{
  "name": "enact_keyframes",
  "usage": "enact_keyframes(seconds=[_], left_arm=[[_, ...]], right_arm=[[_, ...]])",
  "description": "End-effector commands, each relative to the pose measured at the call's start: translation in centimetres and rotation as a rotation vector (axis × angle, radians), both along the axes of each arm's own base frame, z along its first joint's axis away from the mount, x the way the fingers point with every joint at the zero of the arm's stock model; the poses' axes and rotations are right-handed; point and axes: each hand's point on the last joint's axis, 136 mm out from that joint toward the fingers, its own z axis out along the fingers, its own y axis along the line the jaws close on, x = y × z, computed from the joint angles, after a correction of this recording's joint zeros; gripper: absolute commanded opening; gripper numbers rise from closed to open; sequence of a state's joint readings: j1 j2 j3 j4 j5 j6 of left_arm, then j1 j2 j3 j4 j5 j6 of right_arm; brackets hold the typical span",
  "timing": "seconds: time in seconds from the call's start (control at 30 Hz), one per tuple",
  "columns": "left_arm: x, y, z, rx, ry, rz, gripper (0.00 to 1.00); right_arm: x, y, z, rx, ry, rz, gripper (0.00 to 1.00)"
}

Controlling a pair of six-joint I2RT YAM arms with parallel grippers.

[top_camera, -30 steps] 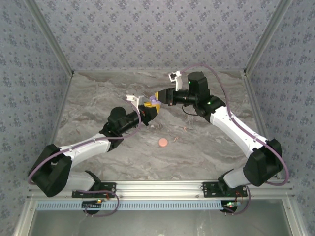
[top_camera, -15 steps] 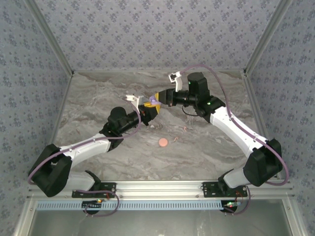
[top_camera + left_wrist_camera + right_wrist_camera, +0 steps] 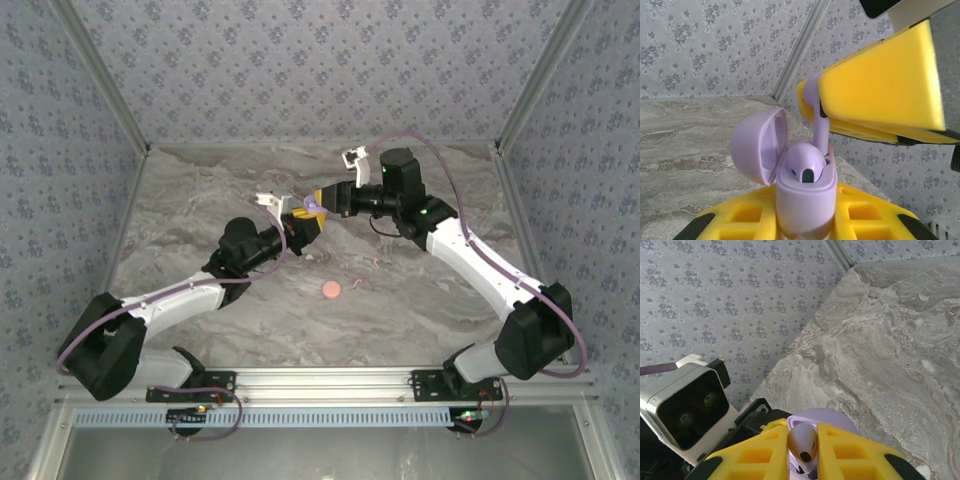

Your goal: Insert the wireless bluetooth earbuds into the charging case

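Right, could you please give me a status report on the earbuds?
Left gripper shut on open lavender plastic charging case. Right gripper shut on lavender earbud, head pinched, stem at case mouth. Nothing between them; pinkish-orange round disc lies apart on table.

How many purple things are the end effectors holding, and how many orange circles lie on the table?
Lavender charging case: 1
Lavender earbud: 1
Orange round disc: 1
Total: 3
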State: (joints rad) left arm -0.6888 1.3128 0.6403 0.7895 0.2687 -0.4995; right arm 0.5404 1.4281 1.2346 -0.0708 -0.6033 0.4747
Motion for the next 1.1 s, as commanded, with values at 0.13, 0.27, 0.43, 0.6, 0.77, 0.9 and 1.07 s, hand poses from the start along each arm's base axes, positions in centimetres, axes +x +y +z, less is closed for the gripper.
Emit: enact_keyframes(seconds=[0.13, 0.27, 0.43, 0.6, 0.77, 0.9, 1.07], left_arm=[[-0.70, 0.11, 3.88, -0.085, -0.091, -0.013, 0.23], [-0.69, 0.15, 3.97, -0.087, -0.093, -0.011, 0.23], [-0.69, 0.23, 4.14, -0.092, -0.099, -0.006, 0.23], [-0.65, 0.27, 4.23, -0.091, -0.104, -0.004, 0.23], [-0.65, 0.23, 4.27, -0.089, -0.105, -0.005, 0.23], [-0.70, 0.22, 4.12, -0.085, -0.102, -0.007, 0.23], [-0.71, 0.13, 3.90, -0.075, -0.101, -0.009, 0.23]], right_arm=[[-0.44, -0.32, 0.05, -0.023, -0.024, -0.007, 0.20], [-0.46, -0.39, -0.07, -0.033, -0.022, -0.008, 0.20], [-0.76, -0.27, -0.08, -0.033, -0.015, 0.009, 0.20], [-1.17, -0.10, -0.29, -0.037, -0.005, 0.026, 0.21], [-1.07, -0.36, -0.52, -0.056, -0.006, 0.009, 0.26], [-0.93, -0.50, -0.54, -0.065, -0.009, -0.001, 0.29], [-1.02, -0.66, -0.34, -0.071, -0.013, -0.006, 0.35]])
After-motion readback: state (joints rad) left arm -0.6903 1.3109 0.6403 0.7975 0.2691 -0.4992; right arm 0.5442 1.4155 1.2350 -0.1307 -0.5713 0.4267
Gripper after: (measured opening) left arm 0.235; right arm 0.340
